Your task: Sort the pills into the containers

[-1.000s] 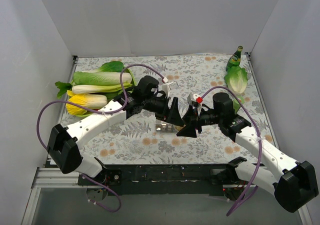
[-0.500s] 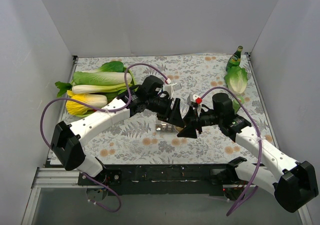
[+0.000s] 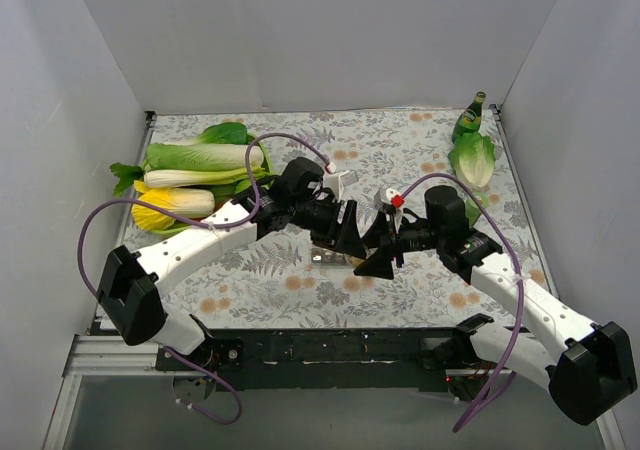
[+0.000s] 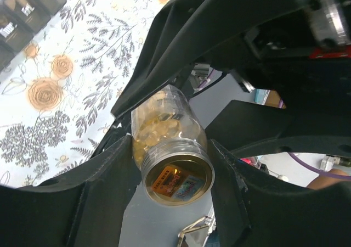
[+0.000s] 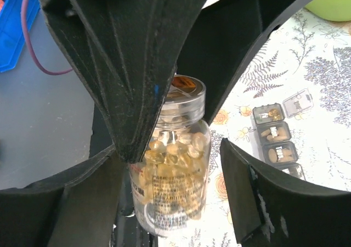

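Bottle (image 5: 175, 192): lid (image 4: 178, 178) apparently on, aloft over counter (image 3: 430, 140). Your left tool (image 4: 173, 148) pinched its lid end; right tool (image 5: 171, 148) stood spread around it. Containers (image 5: 274, 124), on counter below: some held pills (image 5: 277, 133) (others unreadable); sorting unfinished.

top external: high over near edge, looks down on whole table (image 3: 400, 140) | wrists: very close, facing each other | shared: pill bottle (image 4: 173, 148), containers (image 5: 277, 142)
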Robot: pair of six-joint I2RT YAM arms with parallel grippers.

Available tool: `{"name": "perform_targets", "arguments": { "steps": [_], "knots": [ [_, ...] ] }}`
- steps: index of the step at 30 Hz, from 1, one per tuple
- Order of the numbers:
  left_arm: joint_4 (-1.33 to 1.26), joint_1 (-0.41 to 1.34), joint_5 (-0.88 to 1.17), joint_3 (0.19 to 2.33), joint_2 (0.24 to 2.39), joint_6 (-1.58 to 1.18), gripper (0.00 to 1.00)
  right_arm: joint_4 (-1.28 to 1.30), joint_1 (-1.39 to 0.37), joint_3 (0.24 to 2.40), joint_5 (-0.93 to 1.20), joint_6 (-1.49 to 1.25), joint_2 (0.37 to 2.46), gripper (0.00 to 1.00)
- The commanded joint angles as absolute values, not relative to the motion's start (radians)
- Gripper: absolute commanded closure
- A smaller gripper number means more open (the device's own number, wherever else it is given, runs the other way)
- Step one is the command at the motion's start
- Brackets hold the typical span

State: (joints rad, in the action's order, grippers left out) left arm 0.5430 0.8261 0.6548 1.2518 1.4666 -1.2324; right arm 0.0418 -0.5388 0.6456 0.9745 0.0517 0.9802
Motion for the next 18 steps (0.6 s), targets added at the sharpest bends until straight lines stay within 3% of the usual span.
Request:
{"name": "perform_targets", "arguments": {
  "steps": [1, 8, 18],
  "knots": [
    [0.511, 0.798, 0.647, 1.207, 1.391, -1.278, 1.00, -0.008, -0.540, 0.660, 0.971, 0.061, 0.962, 0.22],
    [0.520, 0.750, 0.641, 1.160, 1.347, -1.281, 1.00, -0.002, -0.540, 0.652, 0.944, 0.077, 0.962, 0.11],
    [0.736, 0.568, 0.307, 1.016, 1.221, -1.210, 1.00, 0.126, -0.502, 0.683, 0.890, 0.235, 0.937, 0.07]
  ]
}}
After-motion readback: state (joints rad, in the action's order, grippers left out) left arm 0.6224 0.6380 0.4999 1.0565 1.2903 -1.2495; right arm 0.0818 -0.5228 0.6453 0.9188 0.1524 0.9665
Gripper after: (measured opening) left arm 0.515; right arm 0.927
